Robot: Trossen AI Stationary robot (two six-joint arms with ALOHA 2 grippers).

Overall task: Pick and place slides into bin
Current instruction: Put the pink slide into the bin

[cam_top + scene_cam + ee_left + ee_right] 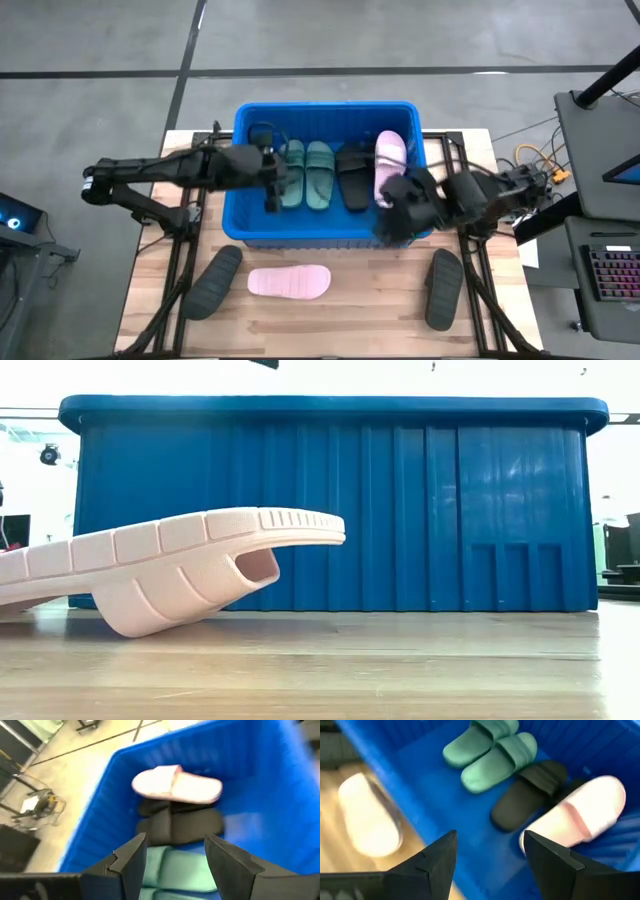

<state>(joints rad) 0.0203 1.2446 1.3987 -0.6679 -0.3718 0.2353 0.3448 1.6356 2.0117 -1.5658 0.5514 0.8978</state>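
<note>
Slides (290,282) outside bin (325,236)

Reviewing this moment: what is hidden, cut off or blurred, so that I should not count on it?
- Low view: the bin wall hides its contents; both hands are out of frame.
- Low view: the pink slide on the table is cut off at the picture's left edge.
- High view: the right hand and arm cover the bin's near right corner and the pink slide's end there.
- Left wrist view: the green slides are blurred, partly behind the left hand.
</note>
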